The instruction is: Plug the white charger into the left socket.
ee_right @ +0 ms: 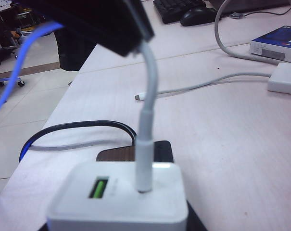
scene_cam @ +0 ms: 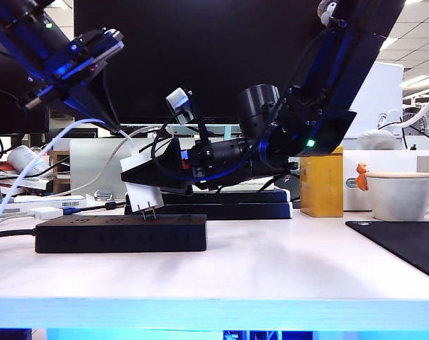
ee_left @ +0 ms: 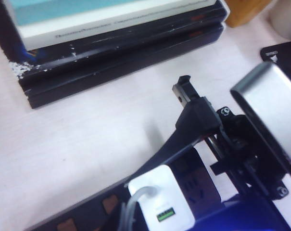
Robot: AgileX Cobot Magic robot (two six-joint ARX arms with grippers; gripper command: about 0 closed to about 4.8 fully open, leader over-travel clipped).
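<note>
The white charger (scene_cam: 137, 172) hangs tilted just over the right end of the black power strip (scene_cam: 122, 234), its metal prongs (scene_cam: 150, 211) at the strip's top face. My right gripper (scene_cam: 157, 177) reaches in from the right and is shut on the charger's body (ee_right: 121, 202). The thin white cable (ee_right: 146, 110) rises from the charger into my left gripper (scene_cam: 118, 130), which comes down from the upper left and is shut on it (ee_right: 132, 44). In the left wrist view the charger (ee_left: 160, 202) sits over the strip (ee_left: 198, 185). The left socket itself is hard to make out.
A stack of black books (scene_cam: 221, 204) lies behind the strip. A yellow box (scene_cam: 320, 185), a white mug (scene_cam: 402, 195) and a black mat (scene_cam: 402, 244) stand to the right. A flat white device with a blue plug (scene_cam: 51, 211) lies at the left.
</note>
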